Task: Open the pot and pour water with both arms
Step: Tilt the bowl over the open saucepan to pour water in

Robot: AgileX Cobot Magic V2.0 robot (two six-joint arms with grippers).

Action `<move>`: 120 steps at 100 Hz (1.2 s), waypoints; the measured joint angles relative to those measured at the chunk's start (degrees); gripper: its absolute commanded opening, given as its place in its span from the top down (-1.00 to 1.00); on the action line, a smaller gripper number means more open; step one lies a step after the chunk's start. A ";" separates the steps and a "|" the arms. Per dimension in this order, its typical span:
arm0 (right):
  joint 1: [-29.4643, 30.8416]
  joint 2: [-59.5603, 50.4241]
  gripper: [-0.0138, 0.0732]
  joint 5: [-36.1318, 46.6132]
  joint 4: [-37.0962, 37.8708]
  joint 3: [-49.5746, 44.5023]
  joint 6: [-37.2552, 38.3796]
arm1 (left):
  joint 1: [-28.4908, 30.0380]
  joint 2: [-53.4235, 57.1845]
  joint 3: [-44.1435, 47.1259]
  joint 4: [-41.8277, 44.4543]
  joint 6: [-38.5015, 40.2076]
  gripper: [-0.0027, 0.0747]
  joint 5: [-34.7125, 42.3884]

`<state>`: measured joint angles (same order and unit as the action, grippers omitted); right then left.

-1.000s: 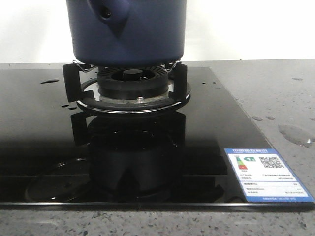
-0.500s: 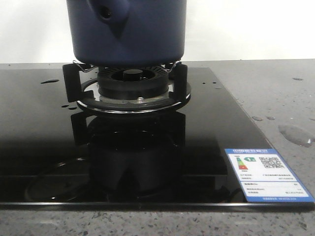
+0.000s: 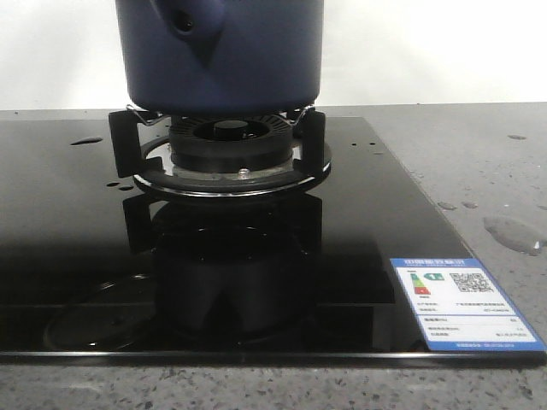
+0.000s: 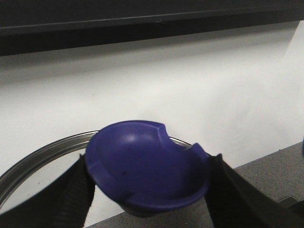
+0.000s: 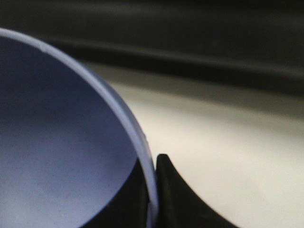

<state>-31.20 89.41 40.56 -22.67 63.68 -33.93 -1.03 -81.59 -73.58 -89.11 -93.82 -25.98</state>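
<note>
The pot sits on the burner near the cooktop's back edge. The left gripper pinches a blue knob. The right gripper clamps a blue bowl's rim

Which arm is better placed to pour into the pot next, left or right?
Right, most likely. The right pincer clamps the rim of the bowl, ready to tip, while the left pincer is occupied holding the lid knob.

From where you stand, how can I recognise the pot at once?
Find the black glass stove. On its burner at the back stands the pot, a big dark blue cylinder. A short side nub with a round hole sets it apart.
</note>
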 measured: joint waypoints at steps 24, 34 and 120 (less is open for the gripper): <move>-0.82 0.00 0.79 11.40 5.83 -2.67 0.94 | 0.00 0.00 0.00 0.00 0.00 0.00 0.00; -0.85 0.00 0.79 13.62 9.23 -2.67 1.42 | 0.00 0.00 0.00 0.00 0.00 0.00 0.00; -0.85 -1.97 0.79 5.02 9.32 -2.25 1.75 | 0.00 0.00 0.00 0.00 0.00 0.00 -4.19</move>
<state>-32.05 87.43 45.58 -13.35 61.43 -32.18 -1.03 -81.59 -73.58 -89.11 -93.82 -30.17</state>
